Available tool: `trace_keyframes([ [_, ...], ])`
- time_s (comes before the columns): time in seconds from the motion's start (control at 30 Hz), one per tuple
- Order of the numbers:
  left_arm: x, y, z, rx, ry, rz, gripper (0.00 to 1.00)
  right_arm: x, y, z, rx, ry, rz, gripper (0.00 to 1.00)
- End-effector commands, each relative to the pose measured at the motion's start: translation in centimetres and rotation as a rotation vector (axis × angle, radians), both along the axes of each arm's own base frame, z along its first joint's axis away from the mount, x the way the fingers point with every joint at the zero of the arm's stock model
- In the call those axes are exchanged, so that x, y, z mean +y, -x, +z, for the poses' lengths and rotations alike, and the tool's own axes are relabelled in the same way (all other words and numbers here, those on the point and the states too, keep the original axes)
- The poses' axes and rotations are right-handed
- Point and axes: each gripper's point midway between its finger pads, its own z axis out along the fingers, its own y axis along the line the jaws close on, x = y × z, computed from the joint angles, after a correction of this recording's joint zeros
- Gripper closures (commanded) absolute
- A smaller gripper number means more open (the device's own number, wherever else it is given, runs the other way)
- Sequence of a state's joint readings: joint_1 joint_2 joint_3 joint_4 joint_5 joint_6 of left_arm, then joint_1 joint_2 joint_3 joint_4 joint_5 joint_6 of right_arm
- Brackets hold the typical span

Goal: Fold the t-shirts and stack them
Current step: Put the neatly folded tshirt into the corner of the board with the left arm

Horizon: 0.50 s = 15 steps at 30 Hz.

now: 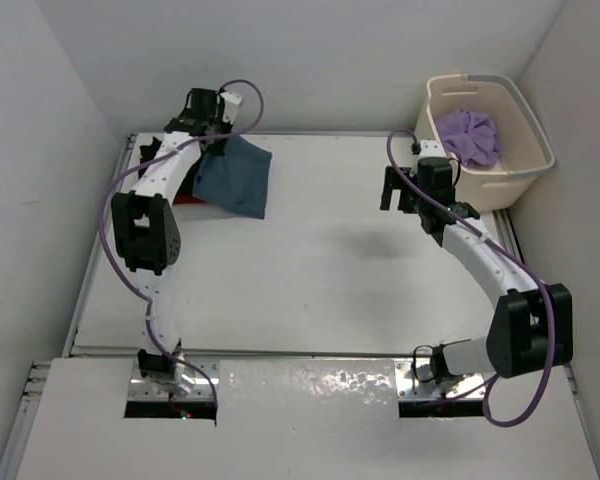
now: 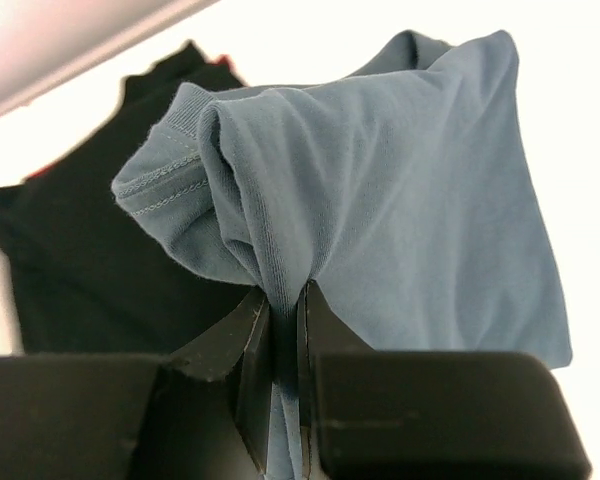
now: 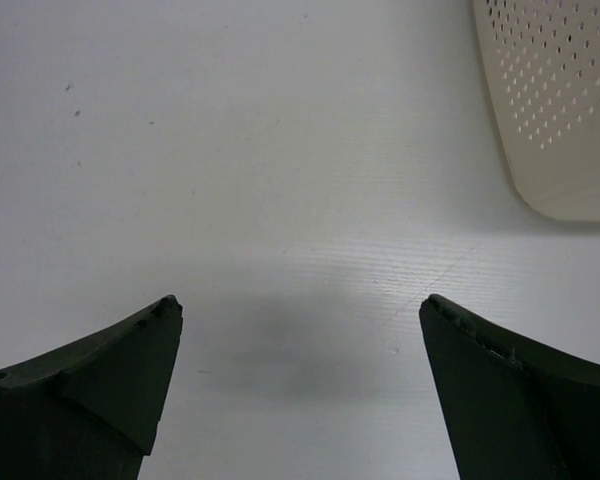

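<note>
Slippage threatened: your left gripper (image 2: pixel 283 298) clenched a thin bunch of the teal t-shirt (image 2: pixel 420 190), which could have dropped crooked onto the black t-shirt (image 2: pixel 80 270). Your right gripper (image 3: pixel 300 315) gaped, empty.

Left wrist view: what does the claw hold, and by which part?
The left claw pinches the teal-blue t-shirt by a gathered fold of cloth. The right claw is open, empty.
</note>
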<state>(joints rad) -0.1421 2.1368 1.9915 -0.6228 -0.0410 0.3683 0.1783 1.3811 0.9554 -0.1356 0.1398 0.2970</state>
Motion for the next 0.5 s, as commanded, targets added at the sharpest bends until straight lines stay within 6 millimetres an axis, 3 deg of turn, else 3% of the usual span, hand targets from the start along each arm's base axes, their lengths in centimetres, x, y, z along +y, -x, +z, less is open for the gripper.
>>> trace_keyframes([
  [0.0,1.2,-1.2,8.4,-0.181,-0.043,-0.038,1.0,-0.6,-0.5,1.3,-0.05,0.015,-0.021,0.01],
  [0.47,2.8,-1.6,13.9,-0.292,-0.009,0.008,1.0,-0.3,-0.8,1.0,-0.038,0.003,-0.019,0.01],
])
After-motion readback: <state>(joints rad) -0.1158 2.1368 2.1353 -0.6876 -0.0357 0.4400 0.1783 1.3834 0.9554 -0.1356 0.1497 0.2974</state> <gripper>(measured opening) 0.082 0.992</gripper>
